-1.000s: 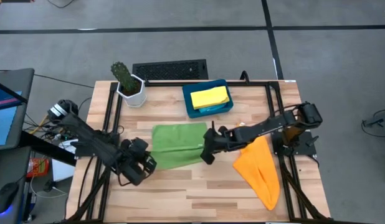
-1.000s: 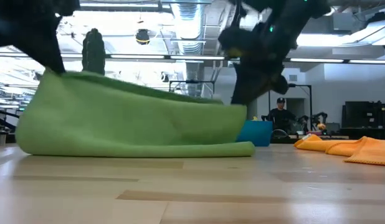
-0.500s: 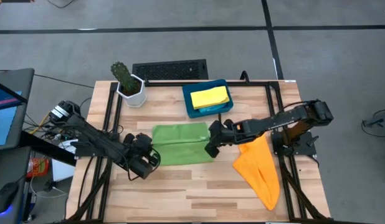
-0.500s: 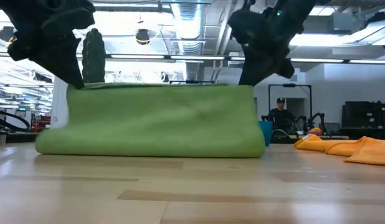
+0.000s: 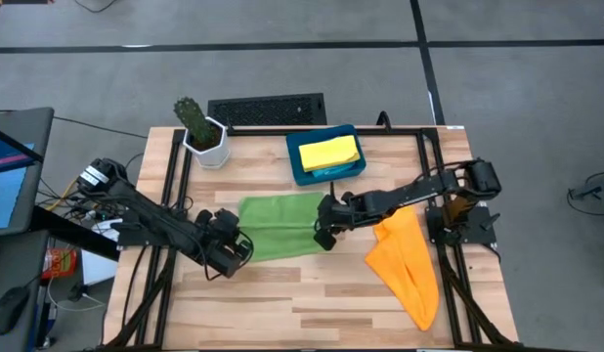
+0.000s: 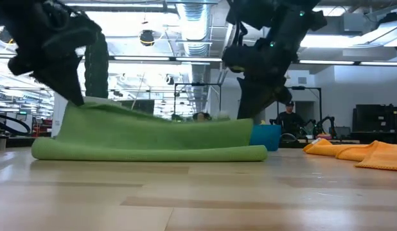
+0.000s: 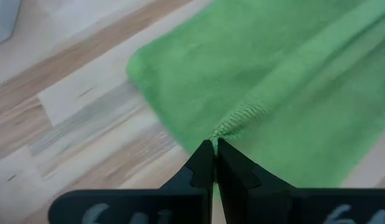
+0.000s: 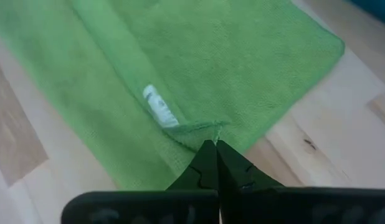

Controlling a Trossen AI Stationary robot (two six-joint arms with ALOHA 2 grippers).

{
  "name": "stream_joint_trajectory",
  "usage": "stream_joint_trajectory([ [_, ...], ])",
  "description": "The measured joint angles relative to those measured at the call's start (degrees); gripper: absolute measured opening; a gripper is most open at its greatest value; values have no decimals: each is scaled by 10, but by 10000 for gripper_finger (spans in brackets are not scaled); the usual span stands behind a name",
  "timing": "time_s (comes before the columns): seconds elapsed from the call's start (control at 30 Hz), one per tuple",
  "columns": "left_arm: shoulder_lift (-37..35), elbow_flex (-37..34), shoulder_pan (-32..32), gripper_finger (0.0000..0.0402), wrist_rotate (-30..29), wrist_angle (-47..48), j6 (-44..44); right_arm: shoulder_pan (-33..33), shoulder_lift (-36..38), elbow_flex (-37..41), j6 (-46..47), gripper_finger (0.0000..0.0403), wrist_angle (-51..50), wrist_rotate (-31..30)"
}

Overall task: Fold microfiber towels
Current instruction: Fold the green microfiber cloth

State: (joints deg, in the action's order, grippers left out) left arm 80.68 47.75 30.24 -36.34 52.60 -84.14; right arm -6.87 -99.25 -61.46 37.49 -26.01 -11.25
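Mid-table, green towel (image 5: 278, 227) lies folded, corners lifted.

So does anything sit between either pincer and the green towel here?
No. The left pincer and the right pincer are each shut directly on an edge of the green towel, nothing between them.
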Motion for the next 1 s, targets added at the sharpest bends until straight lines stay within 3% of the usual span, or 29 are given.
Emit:
stream_joint_trajectory([
  [0.2,0,-41,-14,0,0,-39,12,6,-1,-1,-5,9,-1,-7],
  [0.57,0,-45,-69,0,-16,-44,83,32,7,-1,-10,10,-10,-11],
  [0.83,0,-59,-85,0,-13,-58,87,42,7,-1,-21,11,-12,-9],
  [1.0,0,-76,-85,0,-10,-112,110,47,6,-1,-22,13,-15,-8],
])
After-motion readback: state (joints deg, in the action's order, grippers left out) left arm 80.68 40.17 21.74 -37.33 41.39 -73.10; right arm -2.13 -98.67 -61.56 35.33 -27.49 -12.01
